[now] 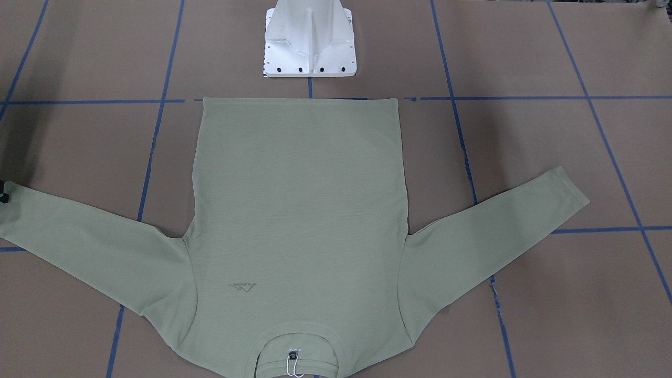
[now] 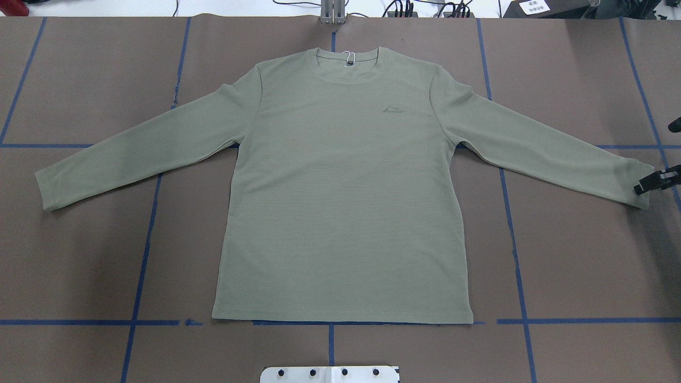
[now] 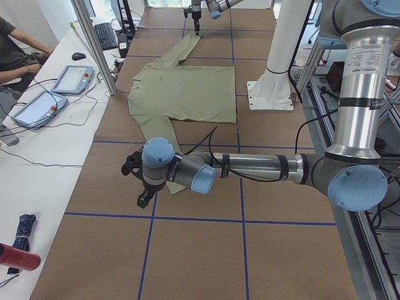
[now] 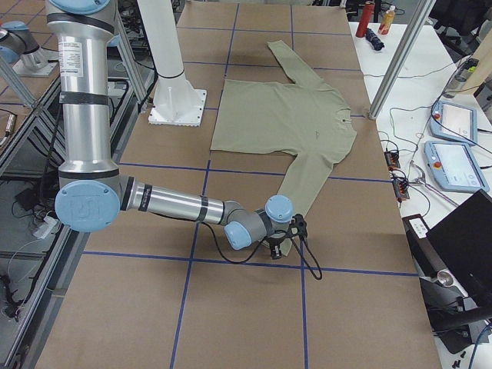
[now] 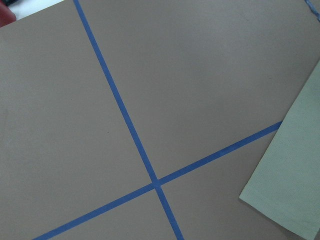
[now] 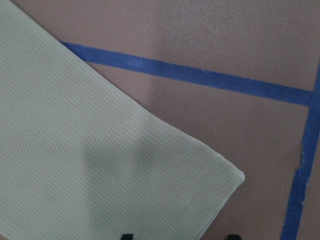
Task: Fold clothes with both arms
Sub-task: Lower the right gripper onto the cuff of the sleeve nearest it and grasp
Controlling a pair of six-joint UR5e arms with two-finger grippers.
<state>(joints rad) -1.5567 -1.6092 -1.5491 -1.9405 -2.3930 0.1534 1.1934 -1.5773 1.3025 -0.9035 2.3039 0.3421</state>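
The sage-green long-sleeved shirt [image 2: 343,186] lies flat and face up, both sleeves spread, collar [image 2: 348,56] at the far side from the robot. My right gripper [image 2: 646,183] is down at the right sleeve's cuff [image 6: 200,175]. In the right wrist view its fingertips [image 6: 127,236] stand wide apart over the cuff, so it is open. My left gripper [image 3: 142,199] shows only in the exterior left view, raised beside the left sleeve's cuff [image 5: 295,190]; I cannot tell whether it is open or shut.
The white pedestal [image 1: 310,42] stands just behind the shirt's hem. Blue tape lines [image 2: 143,255] grid the brown table. A person [image 3: 15,50] sits at a side desk with tablets [image 3: 72,78], beyond an aluminium post [image 3: 94,44].
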